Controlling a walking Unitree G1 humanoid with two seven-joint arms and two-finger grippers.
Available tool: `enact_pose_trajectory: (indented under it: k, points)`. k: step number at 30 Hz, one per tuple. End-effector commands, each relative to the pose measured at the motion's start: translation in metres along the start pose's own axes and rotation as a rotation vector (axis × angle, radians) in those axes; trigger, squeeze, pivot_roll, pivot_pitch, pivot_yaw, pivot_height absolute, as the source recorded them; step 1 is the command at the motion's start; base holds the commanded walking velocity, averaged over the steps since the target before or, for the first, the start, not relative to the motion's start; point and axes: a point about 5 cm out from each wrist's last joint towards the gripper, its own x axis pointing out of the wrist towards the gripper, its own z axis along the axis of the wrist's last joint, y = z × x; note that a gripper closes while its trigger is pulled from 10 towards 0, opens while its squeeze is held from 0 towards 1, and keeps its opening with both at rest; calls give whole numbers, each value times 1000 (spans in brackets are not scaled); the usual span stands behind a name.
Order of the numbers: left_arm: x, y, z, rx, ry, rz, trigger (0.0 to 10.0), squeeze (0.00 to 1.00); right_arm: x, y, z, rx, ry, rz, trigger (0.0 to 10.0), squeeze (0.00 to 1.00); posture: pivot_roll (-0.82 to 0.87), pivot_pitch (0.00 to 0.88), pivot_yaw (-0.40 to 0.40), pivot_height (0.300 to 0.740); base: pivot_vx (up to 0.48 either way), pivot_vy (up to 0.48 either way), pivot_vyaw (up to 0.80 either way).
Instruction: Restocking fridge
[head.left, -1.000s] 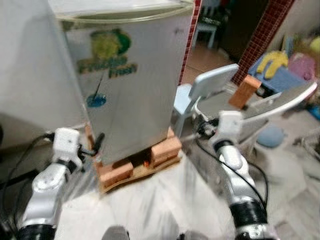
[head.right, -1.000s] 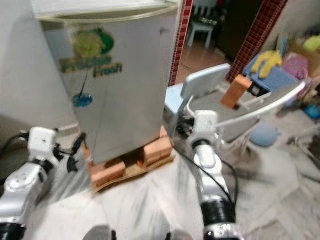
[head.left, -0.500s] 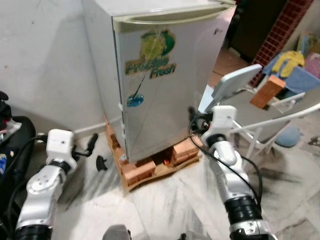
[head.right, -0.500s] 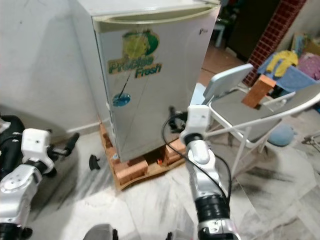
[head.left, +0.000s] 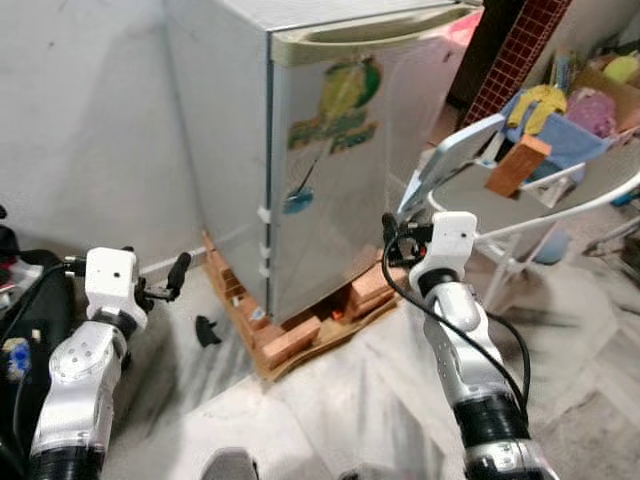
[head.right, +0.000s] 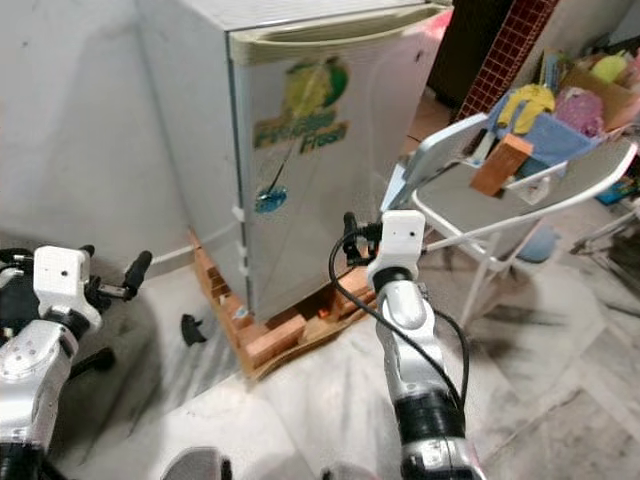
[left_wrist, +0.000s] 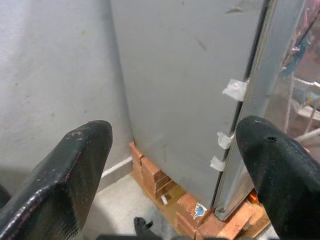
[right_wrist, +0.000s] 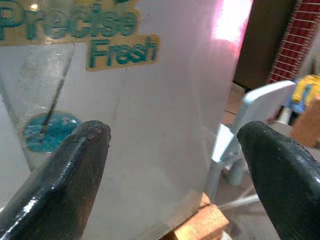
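A small silver fridge (head.left: 330, 150) with a "Precise Fresh" sticker stands on a base of bricks and wood (head.left: 300, 335), its door shut. My left gripper (head.left: 168, 280) hovers low to the left of the fridge, open and holding nothing. In the left wrist view its fingers (left_wrist: 70, 170) frame the fridge's grey side and door edge (left_wrist: 250, 100). My right gripper (head.left: 392, 240) is open and holds nothing, close in front of the door's lower right part. The right wrist view looks between wide-apart fingers (right_wrist: 70, 175) at the sticker (right_wrist: 90, 30).
A grey folding chair (head.left: 465, 160) stands right of the fridge, with a brick (head.left: 515, 165) lying on it. A black bag (head.left: 25, 300) lies at far left and a small black object (head.left: 205, 330) on the marble floor. A white wall (head.left: 90, 120) runs behind.
The whole picture has shifted and sharpened as the camera moved; the fridge now shows more of its left side. Both grippers stay open in much the same pose.
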Motion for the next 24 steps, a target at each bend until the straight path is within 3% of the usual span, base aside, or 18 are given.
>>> enact_pose_trajectory:
  k: [1, 4, 19, 24]
  points:
    - [5, -9, 3, -6, -12, -35, 10000, 0, 0, -12, 5, -35, -18, -33, 10000, 0, 140, 0, -56, 740, 0, 266, -800]
    - [6, -10, 2, -28, 1, -38, 10000, 0, 0, -13, 4, -28, -12, -36, 10000, 0, 139, 0, -55, 740, 0, 423, -800]
    - [8, -12, 4, -4, -18, -56, 10000, 0, 0, -11, 3, 2, -3, -26, 10000, 0, 142, 0, -59, 740, 0, 410, 0]
    - [6, -16, 5, -30, -19, -81, 10000, 0, 2, -7, 3, 12, 10, -21, 10000, 0, 148, 0, -62, 740, 379, 285, -123]
